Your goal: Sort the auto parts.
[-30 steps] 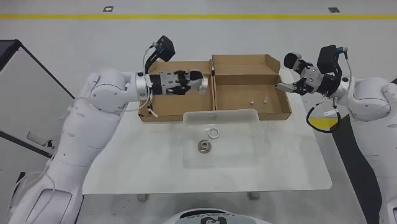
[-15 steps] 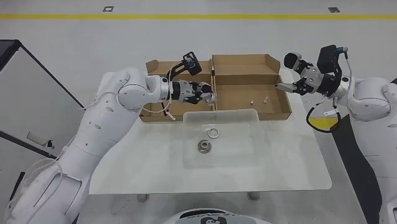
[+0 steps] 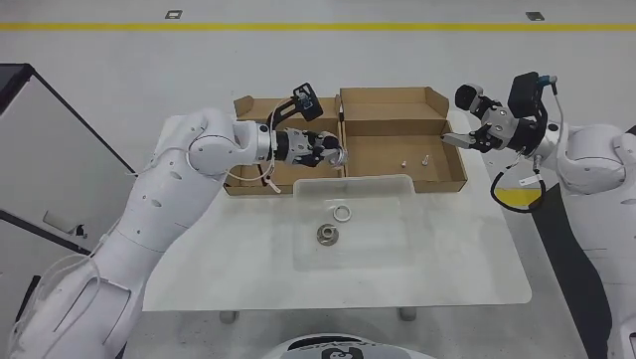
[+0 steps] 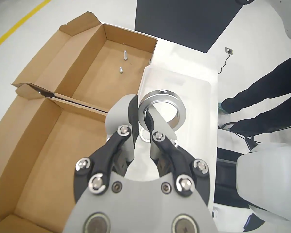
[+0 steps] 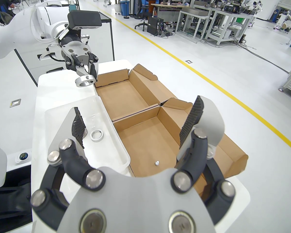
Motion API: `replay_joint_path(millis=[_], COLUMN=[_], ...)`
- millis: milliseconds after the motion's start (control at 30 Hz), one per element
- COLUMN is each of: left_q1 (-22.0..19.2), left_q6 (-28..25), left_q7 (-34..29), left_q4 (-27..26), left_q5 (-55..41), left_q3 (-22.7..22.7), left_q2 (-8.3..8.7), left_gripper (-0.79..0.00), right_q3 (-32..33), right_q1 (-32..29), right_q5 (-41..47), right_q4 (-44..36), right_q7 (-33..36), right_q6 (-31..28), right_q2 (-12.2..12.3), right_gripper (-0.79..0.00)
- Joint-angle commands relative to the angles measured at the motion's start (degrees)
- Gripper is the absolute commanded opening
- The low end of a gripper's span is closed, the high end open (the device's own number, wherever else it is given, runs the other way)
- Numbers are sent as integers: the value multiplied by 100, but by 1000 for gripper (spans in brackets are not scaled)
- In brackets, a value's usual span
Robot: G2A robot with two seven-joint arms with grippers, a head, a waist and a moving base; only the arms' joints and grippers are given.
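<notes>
My left gripper (image 4: 141, 118) is shut on the wall of a silver metal ring (image 4: 160, 107). In the top view this gripper (image 3: 333, 152) hangs over the near right corner of the left cardboard box (image 3: 260, 172), close to the white tray's (image 3: 397, 188) back rim. The tray holds a smaller ring (image 3: 342, 213) and a flanged round part (image 3: 325, 233). Two bolts (image 3: 404, 162) lie in the right cardboard box (image 3: 383, 152). My right gripper (image 3: 462, 125) stands open and empty past that box's right end, its fingers (image 5: 198, 115) spread wide.
The two open boxes sit side by side at the table's back, flaps raised. The tray lies in front of them. A dark mat (image 4: 191, 10) covers the floor beyond the table, and a person's legs (image 4: 257, 98) stand beside it.
The left gripper has come down with the ring, moving only a little sideways, near the right end of the left box; in the last half second it held still. The right arm has not moved.
</notes>
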Motion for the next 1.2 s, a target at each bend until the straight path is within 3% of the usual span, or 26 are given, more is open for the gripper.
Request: replay_joint_path(millis=[0, 400, 667, 933, 1167], left_q1=[0, 44, -112, -611, -1189], left_q6=[0, 36, 1090, 1899, 2542], left_q7=[0, 73, -465, -766, -811], left_q4=[0, -38, -21, 534, 1400], left_q5=[1, 47, 670, 872, 1127], left_q3=[0, 10, 316, 872, 1520], left_q2=[0, 0, -50, -281, -635], left_gripper=[-785, -785, -785, -785, -785], right_q3=[0, 0, 0, 0, 0], right_q1=[0, 0, 0, 0, 0], right_q5=[0, 0, 0, 0, 0], right_q4=[0, 0, 0, 0, 0], right_q7=[0, 0, 0, 0, 0], right_q6=[0, 0, 0, 0, 0], right_q2=[0, 0, 0, 0, 0], right_gripper=[0, 0, 0, 0, 0])
